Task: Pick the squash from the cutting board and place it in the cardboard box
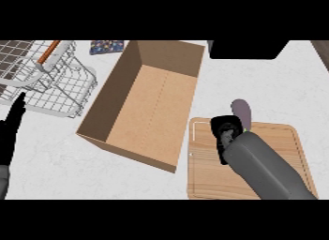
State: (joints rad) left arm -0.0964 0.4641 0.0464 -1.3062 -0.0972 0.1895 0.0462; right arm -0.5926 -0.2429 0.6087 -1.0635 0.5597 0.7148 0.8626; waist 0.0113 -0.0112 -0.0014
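Pale wooden cutting board with rounded corners [281,161] at the counter's near right; open brown cardboard box [147,101] just beside its left edge, set at a slant, mouth up, so the carry across should be short. Muted purple, elongated squash [243,112] at the board's far edge, tip poking past it onto the white counter [291,84], a trace of green lower down. Right hand [224,133] over the board's far left part, close against the squash; whether fingers curled round it or only alongside, cannot tell, forearm hiding much. Judged: grasp step, lift not yet evident. Left hand [4,136] at the counter's left edge, fingers straight and pressed together, pointing up, resting clear of the work. White wire basket [56,86] at far left, away from the path.
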